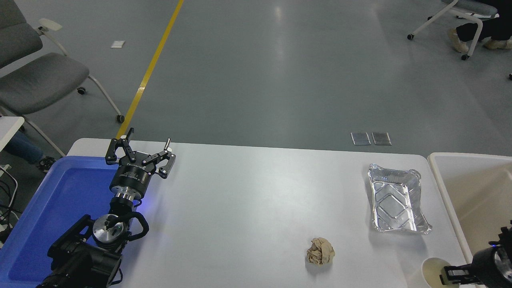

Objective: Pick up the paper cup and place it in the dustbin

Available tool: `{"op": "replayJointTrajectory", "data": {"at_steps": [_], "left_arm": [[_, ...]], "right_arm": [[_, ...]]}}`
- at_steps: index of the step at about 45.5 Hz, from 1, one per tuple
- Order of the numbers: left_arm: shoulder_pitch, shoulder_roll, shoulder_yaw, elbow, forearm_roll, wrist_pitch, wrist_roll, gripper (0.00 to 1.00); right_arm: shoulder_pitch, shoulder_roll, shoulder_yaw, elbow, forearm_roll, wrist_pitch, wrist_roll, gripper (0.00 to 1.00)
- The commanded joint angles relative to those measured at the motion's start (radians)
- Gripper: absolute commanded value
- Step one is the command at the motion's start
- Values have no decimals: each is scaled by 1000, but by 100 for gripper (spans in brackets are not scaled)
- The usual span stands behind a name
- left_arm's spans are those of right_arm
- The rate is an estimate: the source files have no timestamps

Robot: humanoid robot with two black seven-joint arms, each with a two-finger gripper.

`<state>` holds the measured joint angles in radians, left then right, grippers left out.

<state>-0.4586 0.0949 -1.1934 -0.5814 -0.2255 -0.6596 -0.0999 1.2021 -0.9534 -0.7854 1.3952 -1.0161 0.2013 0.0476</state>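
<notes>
The paper cup (435, 271) is located at the near right corner of the white tabletop (248, 200), standing upright with its cream-coloured interior exposed; its near portion is cut off by the lower picture edge. The right claw (454, 275) is positioned at the cup's right rim, entering from the lower right corner. A black finger structure is seen at or against the rim, but it cannot be told whether the claw is parted or closed, nor whether the cup is gripped. The dustbin (440, 176) is located immediately right of the tabletop, its thick pale rim running alongside the tabletop's right edge and its deep tan interior visible; the right arm's body is seen over the bin's near left rim. The foil tray (398, 204) is placed on the tabletop to the far side of the cup, near the bin's rim and apart from the cup. The crumpled paper ball (320, 251) is located to the left of the cup, well apart from it and nearer than the tray. The left claw (140, 150) is parked at the far left of the tabletop, held over the right edge of the blue tray (60, 208), with its fingers spread wide and nothing held between them. A grey chair (36, 80) is visible on the floor beyond the tabletop's far left corner.
</notes>
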Motion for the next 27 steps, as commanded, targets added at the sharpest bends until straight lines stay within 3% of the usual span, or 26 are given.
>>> {"op": "replayJointTrajectory", "data": {"at_steps": [1, 10, 17, 27], "left_arm": [[0, 0, 0, 0, 0, 0, 0, 99], [0, 0, 0, 0, 0, 0, 0, 99], [0, 0, 0, 0, 0, 0, 0, 99], [0, 0, 0, 0, 0, 0, 0, 99]], "right_arm": [[45, -61, -2, 48, -12, 9, 0, 0], [167, -186, -8, 159, -10, 62, 0, 0], [423, -350, -2, 231, -9, 291, 0, 0], [785, -393, -3, 191, -7, 584, -11, 0]]}}
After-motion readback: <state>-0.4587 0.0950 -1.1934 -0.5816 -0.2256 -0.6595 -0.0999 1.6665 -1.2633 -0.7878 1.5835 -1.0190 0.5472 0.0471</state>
